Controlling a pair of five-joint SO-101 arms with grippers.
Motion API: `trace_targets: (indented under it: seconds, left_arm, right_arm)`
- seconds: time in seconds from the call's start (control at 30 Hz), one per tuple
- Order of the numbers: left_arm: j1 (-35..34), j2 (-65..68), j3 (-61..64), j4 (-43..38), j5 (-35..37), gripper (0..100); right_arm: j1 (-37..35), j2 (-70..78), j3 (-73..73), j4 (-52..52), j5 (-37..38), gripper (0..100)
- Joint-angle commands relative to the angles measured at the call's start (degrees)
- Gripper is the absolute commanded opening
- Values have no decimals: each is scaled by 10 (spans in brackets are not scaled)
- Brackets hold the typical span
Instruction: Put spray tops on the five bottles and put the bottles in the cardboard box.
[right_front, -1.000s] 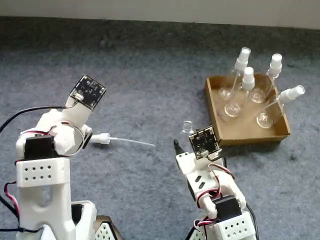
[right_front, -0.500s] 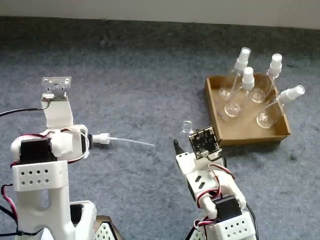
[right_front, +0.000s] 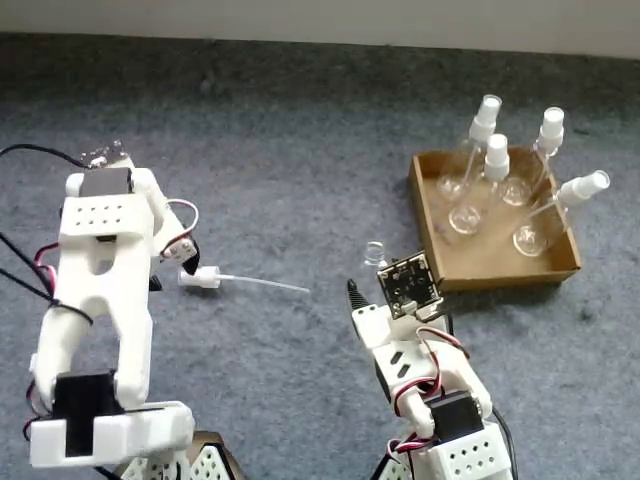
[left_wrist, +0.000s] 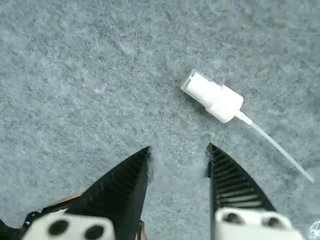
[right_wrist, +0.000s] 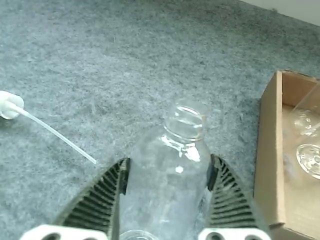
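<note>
**Spray top lies loose by your left gripper**

Your left gripper (left_wrist: 178, 147) hangs spread over the grey carpet (left_wrist: 75, 75), with the spray top (left_wrist: 212, 96) just beyond its tips. Your right gripper (right_wrist: 170, 161) pinches the uncapped bottle (right_wrist: 185, 122) near the cardboard box (right_front: 510, 275), which holds four capped bottles (right_front: 493, 160). The held bottle's base is cut off.

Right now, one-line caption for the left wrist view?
Left gripper, open, hovers over grey carpet just short of the loose spray top lying on its side, dip tube trailing away.
</note>
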Motion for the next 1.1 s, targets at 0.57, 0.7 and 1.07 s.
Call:
trace_targets:
  seconds: [0.57,0.7,1.07]
  left_arm:
    - [108,164,-105,-32,231,344]
    - [108,178,-105,-33,244,402]
    - [60,233,-105,-83,244,286]
  right_arm:
    - [-4,-9,-5,-17,0,84]
    - [-4,-9,-5,-17,0,84]
    - [-4,-9,-5,-17,0,84]
